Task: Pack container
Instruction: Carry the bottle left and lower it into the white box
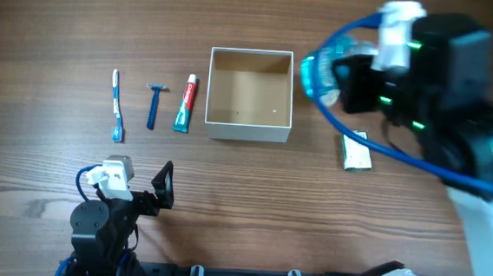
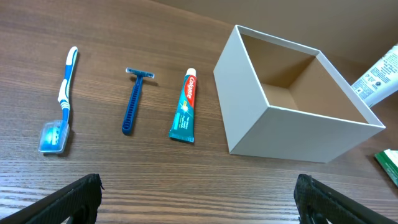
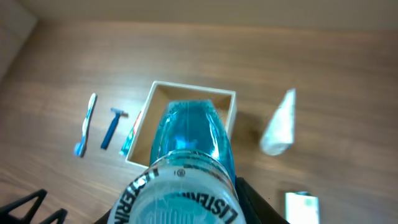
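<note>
On a wood-grain counter (image 1: 55, 20), a square, white-walled container (image 1: 250, 95) with a tan inside is sitting upright and open-topped near the middle. Left of it, not touching it, a blue-and-white toothbrush (image 1: 117, 105), a blue razor (image 1: 154, 105) and a Colgate toothpaste tube (image 1: 185, 104) are lying in a row. The right gripper (image 1: 336, 73) is gripping a blue Listerine mouthwash bottle (image 3: 189, 143), raised near the container's right side. The left gripper (image 2: 199, 190) is hanging near the counter's front, jaws spread wide and holding nothing. A white tube (image 3: 280, 124) is standing and a green-and-white packet (image 1: 356, 151) is lying right of the container.
</note>
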Available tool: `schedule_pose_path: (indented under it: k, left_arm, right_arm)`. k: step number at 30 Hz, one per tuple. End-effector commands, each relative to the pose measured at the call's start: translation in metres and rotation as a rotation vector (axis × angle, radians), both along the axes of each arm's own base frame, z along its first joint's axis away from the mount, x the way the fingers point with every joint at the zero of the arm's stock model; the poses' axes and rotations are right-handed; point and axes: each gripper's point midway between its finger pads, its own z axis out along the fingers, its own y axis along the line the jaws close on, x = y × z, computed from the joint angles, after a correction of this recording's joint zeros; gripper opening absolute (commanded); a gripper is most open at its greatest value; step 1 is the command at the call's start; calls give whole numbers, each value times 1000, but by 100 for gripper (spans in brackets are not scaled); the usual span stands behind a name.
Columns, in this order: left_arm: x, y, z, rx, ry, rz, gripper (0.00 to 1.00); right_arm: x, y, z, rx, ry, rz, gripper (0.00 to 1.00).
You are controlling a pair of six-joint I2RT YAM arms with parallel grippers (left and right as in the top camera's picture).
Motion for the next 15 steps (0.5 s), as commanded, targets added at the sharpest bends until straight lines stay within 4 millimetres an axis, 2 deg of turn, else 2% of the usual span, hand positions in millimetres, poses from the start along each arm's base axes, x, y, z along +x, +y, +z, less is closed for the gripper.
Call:
schedule_pose_path:
  k: [1, 4, 7, 9, 15]
  left_arm:
    - [-2, -9, -8, -7, 19, -53, 100]
    - [-2, -9, -8, -7, 19, -53, 100]
    - [-2, -9, -8, -7, 19, -53, 100]
    - [-2, -9, -8, -7, 19, -53, 100]
    - [-2, -9, -8, -7, 19, -53, 100]
  right_arm:
    - [32, 22, -27, -13, 53, -77, 4]
    - [56, 27, -58, -57, 98, -162, 4]
    - [79, 44, -87, -55, 134, -146, 4]
    - [88, 57, -109, -52, 174, -123, 4]
    - [104, 67, -150, -82, 238, -132, 4]
